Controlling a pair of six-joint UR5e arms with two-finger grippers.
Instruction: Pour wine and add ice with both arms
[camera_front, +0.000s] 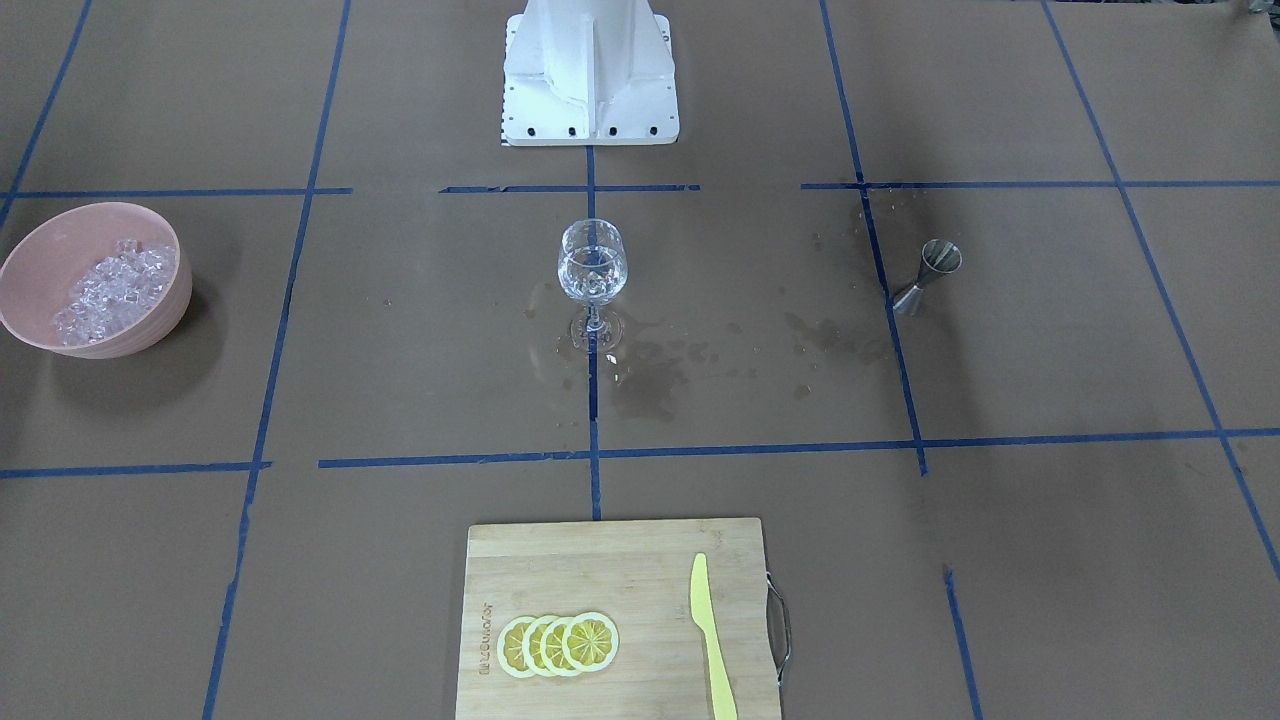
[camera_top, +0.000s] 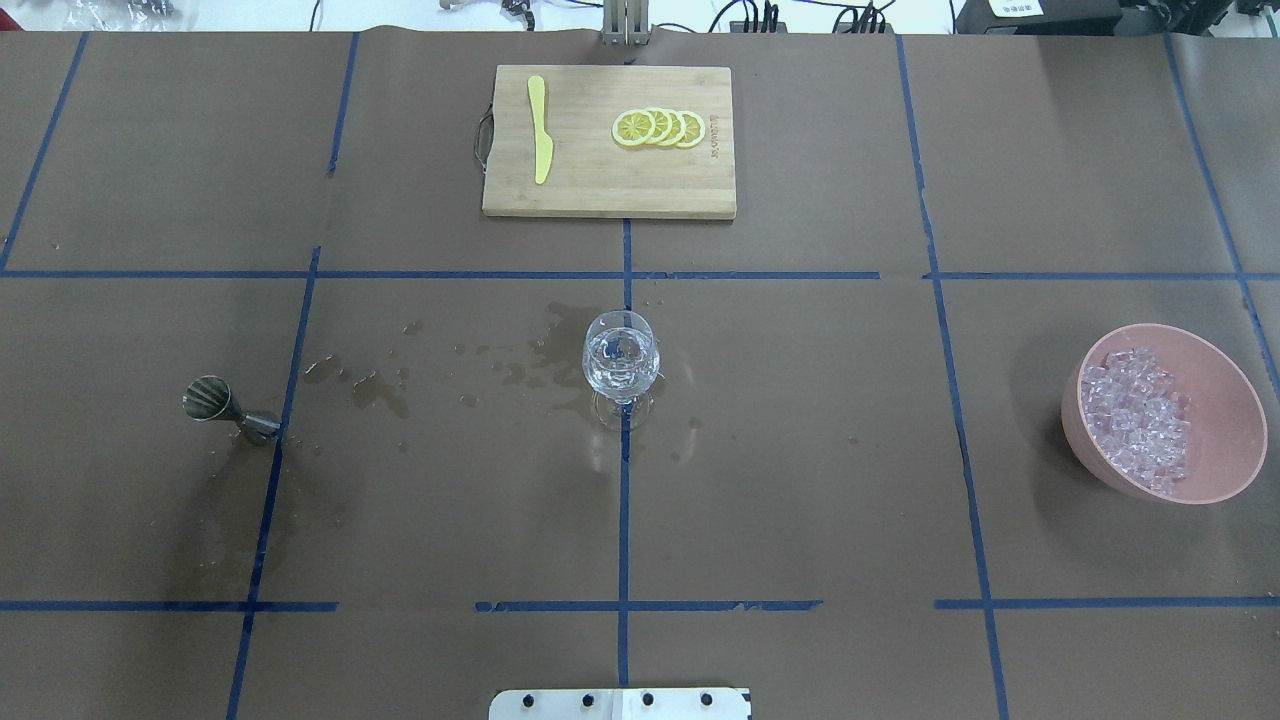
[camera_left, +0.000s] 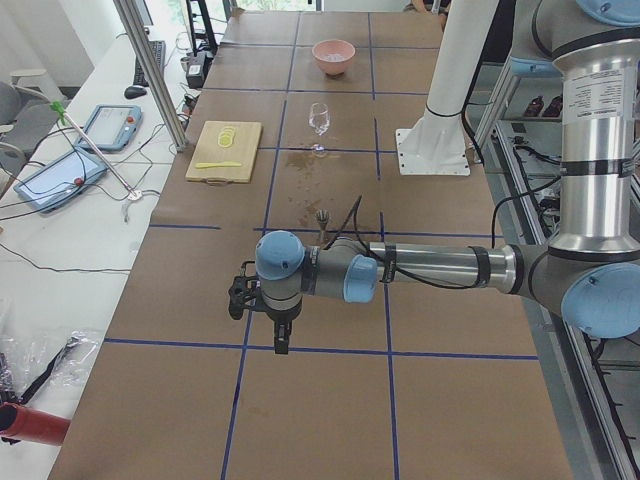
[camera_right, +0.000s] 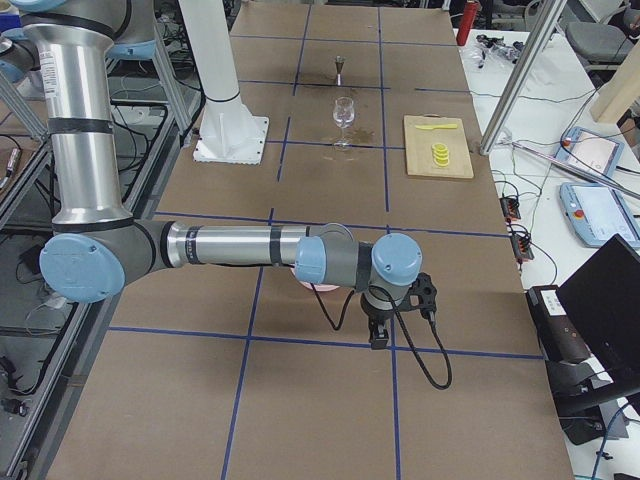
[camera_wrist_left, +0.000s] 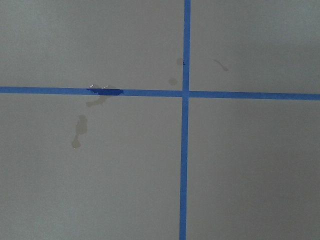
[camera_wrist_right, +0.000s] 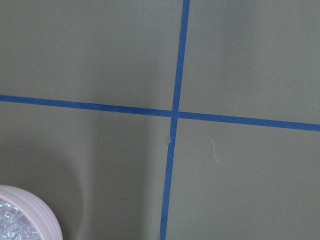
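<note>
– Wine (camera_front: 592, 278) where?
– In glass (camera_top: 621, 345), centre of table (camera_top: 800, 480), reachable from both sides, I'd say. Clear lumps in it too; can't split liquid from lumps.
– Ice (camera_top: 1140, 415)?
– Heaped in pink bowl (camera_top: 1235, 440) on robot's right; jigger (camera_top: 222, 410) on its left, so one supply per side, prob.
– Grippers?
– Left gripper (camera_left: 282, 340), right gripper (camera_right: 379, 335) hang out beyond jigger and bowl, pointing down. Jaws: can't tell, side views only; wrist cams show no fingers. Nothing seen held. Right wrist cam clips bowl's rim.
</note>
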